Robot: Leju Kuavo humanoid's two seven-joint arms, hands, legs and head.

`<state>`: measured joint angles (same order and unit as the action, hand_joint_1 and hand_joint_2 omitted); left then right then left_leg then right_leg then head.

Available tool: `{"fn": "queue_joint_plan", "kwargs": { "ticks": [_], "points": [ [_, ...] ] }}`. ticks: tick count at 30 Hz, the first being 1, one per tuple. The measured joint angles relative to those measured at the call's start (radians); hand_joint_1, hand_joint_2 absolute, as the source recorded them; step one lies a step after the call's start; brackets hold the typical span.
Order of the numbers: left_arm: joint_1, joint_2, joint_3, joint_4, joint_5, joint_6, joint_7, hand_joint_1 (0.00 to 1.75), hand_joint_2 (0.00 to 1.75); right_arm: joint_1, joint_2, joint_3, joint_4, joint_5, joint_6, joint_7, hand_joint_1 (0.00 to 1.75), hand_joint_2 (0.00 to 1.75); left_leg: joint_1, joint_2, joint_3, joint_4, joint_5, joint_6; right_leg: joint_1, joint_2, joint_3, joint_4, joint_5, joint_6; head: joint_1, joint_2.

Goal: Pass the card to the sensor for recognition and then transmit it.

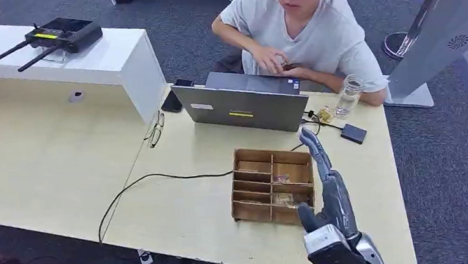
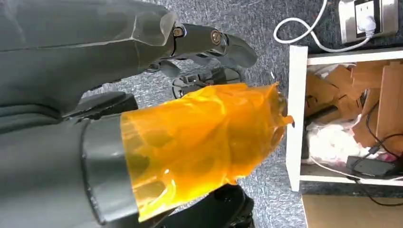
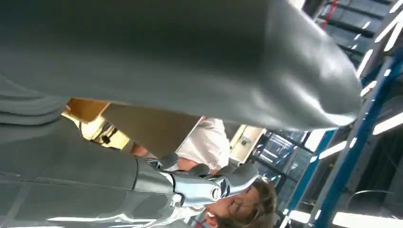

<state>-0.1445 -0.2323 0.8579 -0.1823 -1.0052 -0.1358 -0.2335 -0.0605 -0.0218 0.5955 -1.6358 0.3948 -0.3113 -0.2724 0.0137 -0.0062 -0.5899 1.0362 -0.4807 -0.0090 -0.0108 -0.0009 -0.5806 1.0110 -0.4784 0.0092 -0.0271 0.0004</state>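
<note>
Right hand [image 1: 329,208] is up over the near edge of the worktop [image 1: 180,207], towards its right end. Fingers [image 1: 313,147] are stretched out flat and wide, pointing away to the far side, with the thumb out to the side. It holds nothing.

Just left of the hand, touching or nearly so in the head view, sits a wooden divider box [image 1: 273,184]. A small flat item that reads as the card [image 1: 282,198] lies in a near-right compartment beside the thumb, not in the hand. It is too small to be sure of. Another similar item lies in the compartment behind it.

A black cable [image 1: 152,179] runs from the box's left side to the near edge.

Further back are a grey laptop [image 1: 242,109], folded glasses [image 1: 154,129] and a dark phone [image 1: 172,101]. Towards the right edge are a clear bottle [image 1: 348,96] and a small black box [image 1: 353,134].

A person [image 1: 302,27] sits at the far edge behind the laptop. A controller with antennas [image 1: 57,36] lies on a white raised counter [image 1: 110,60] at the far left.

Left hand [image 2: 142,109] hangs over grey carpet, thumb wrapped in orange film, fingers apart from it, nothing held.
</note>
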Motion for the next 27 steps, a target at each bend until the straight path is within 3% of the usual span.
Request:
{"fn": "queue_joint_plan", "kwargs": {
  "ticks": [13,27],
  "points": [
    [0.033,0.008,0.012,0.000,0.023,0.014,-0.018,0.00,0.00,0.126,-0.039,-0.030,-0.049,-0.127,0.006,-0.095,0.00,0.00,0.000,0.000,0.000,0.000,0.000,0.000,0.000,0.000,0.000,0.000,0.000,0.000,0.000,0.000],
    [0.073,0.026,0.082,0.000,0.111,0.059,-0.075,0.00,0.00,0.160,-0.039,-0.044,-0.048,-0.150,0.012,-0.110,0.00,0.00,0.000,0.001,0.000,0.000,0.000,0.000,0.000,0.000,0.000,0.000,0.000,0.000,0.000,0.000]
  ]
}}
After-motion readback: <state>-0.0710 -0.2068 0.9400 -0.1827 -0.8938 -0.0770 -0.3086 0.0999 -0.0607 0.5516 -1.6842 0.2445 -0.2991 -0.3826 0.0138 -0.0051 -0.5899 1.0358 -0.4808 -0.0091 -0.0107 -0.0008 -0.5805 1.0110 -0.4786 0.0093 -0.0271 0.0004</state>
